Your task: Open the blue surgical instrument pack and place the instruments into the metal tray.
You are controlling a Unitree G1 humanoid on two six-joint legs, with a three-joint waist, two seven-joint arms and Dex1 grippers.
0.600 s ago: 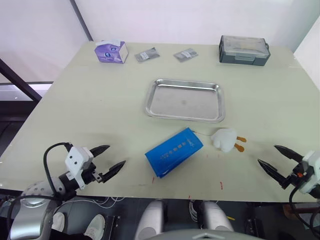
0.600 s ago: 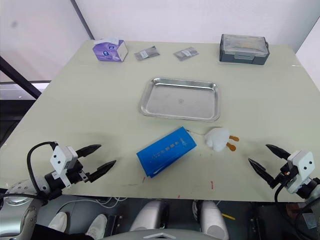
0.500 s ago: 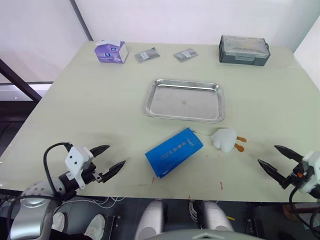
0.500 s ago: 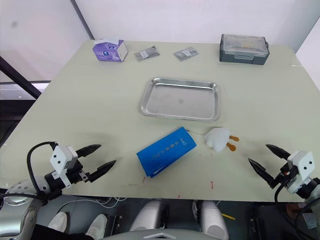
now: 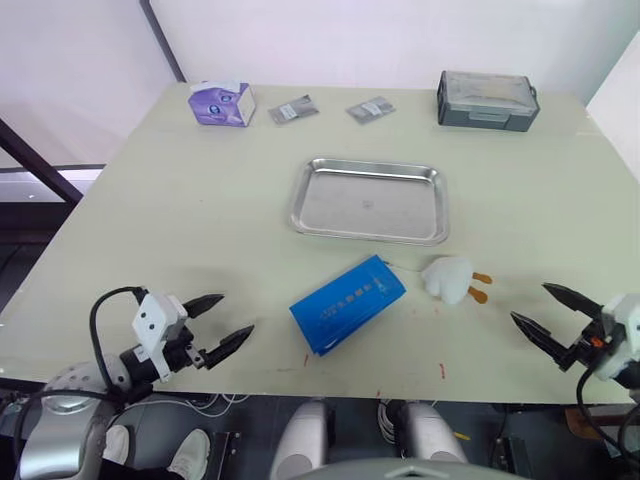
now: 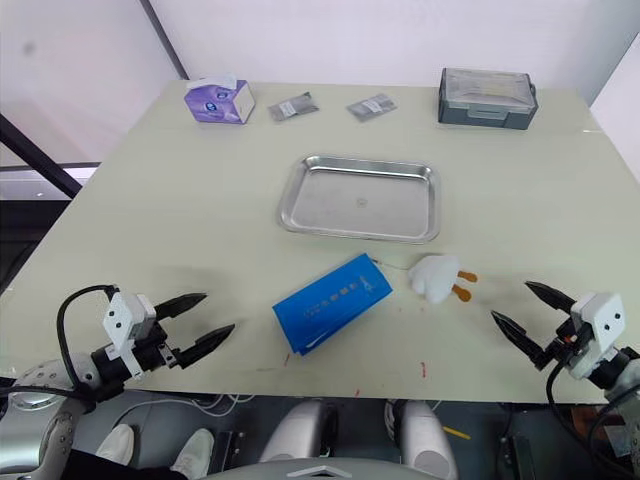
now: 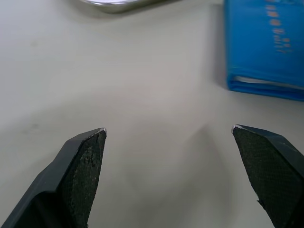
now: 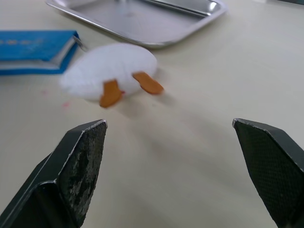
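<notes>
The blue surgical instrument pack (image 5: 348, 303) lies closed and flat near the table's front edge, tilted, with white lettering on top. Behind it sits the metal tray (image 5: 369, 200), holding nothing. The instruments are hidden from view. My left gripper (image 5: 217, 324) hovers open at the front left, well left of the pack (image 7: 264, 43). At the front right my right gripper (image 5: 549, 312) is open too, right of a white plush duck (image 5: 448, 277), which also shows in the right wrist view as the duck (image 8: 110, 71) with the tray (image 8: 142, 14) beyond.
Along the far edge stand a purple-white tissue box (image 5: 222, 103), two small grey packets (image 5: 293, 110) (image 5: 370, 108) and a grey lidded plastic box (image 5: 486, 98). The white duck with orange feet touches the pack's right corner region by a thin cord.
Both grippers have shifted slightly; the right one moved a little up and inward toward the duck. Pack, tray and duck have not moved.
</notes>
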